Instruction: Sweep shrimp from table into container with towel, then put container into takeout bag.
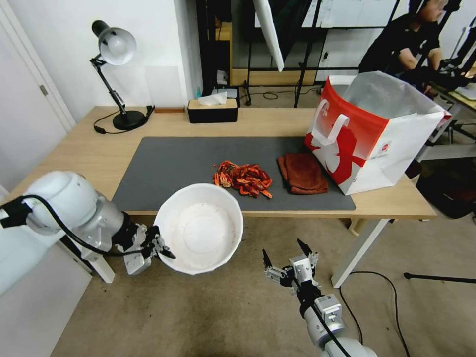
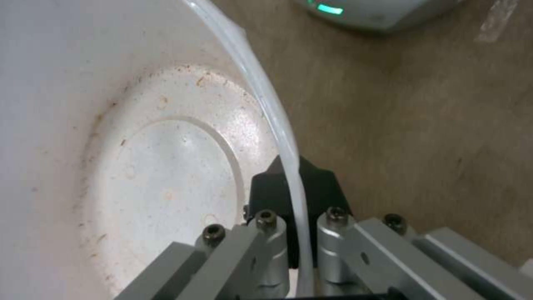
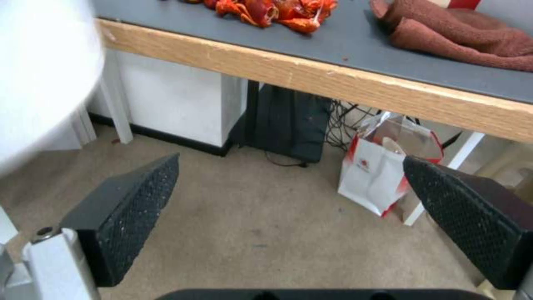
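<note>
Wood table (image 1: 89, 153) w/ grey mat (image 1: 168, 168), lamp (image 1: 116, 47), beige carpet (image 1: 223, 312) below.

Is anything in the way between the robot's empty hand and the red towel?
Nothing visible blocks it. The open right gripper hangs below the table edge, in front of it. The towel lies bare on the mat, beside the shrimp.

The container (image 1: 201, 228) is held by the left gripper in front of the counter's (image 1: 89, 158) near edge, blocking the approach from the left. The shrimp (image 1: 244, 179) and towel (image 1: 302, 173) are reachable from the front; the takeout bag (image 1: 372, 134) walls off the right end
</note>
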{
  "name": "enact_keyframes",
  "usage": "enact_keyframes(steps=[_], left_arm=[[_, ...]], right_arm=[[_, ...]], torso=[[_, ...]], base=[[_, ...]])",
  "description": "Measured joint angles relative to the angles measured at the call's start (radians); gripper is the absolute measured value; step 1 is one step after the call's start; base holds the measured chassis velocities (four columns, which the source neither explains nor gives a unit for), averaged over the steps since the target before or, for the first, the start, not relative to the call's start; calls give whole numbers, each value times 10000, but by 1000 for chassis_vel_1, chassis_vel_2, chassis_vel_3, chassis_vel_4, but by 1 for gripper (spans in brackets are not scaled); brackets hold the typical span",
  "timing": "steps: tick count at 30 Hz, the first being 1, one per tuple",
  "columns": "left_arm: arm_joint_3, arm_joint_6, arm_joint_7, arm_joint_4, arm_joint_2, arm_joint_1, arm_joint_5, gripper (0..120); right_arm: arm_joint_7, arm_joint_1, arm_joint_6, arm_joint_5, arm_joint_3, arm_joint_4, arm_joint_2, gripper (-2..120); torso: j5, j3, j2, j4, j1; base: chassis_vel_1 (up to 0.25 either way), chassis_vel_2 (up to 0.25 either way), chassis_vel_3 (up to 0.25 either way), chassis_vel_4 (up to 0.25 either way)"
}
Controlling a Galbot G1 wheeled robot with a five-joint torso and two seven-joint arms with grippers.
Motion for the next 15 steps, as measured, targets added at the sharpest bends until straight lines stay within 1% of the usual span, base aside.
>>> enact_keyframes(steps=[1,5,6,8,10,13,14,15], left_arm=[[0,0,0,0,0,0,0,0],[-84,-80,76,-229,-167,996,276,0],[-84,-80,76,-229,-167,996,276,0],[-82,-116,83,-239,-324,1306,449,0],[-59,-132,88,-205,-399,1372,527,0],[64,-201,134,49,-615,1393,668,0],[130,-244,162,234,-729,1347,751,0],[130,-244,162,234,-729,1347,751,0]], right_arm=[[0,0,0,0,0,0,0,100],[8,-13,0,-65,-2,1,75,100],[8,-13,0,-65,-2,1,75,100],[16,-26,0,-98,-4,1,100,100],[16,-31,0,-103,-5,1,109,100],[18,-67,-2,-127,-3,13,120,100],[18,-91,-5,-142,-1,49,122,100],[18,-91,-5,-142,-1,49,122,100]], torso=[[0,0,0,0,0],[0,-1,0,4,0],[0,-1,0,4,0],[0,-1,0,4,0],[1,0,0,2,-1],[0,0,0,1,-1],[1,0,0,1,-1],[1,0,0,1,-1]], base=[[0,0,0,0],[0,0,0,0],[0,0,0,0],[0,0,0,0],[0,0,0,0],[0,0,0,0],[0,0,0,0],[0,0,0,0]])
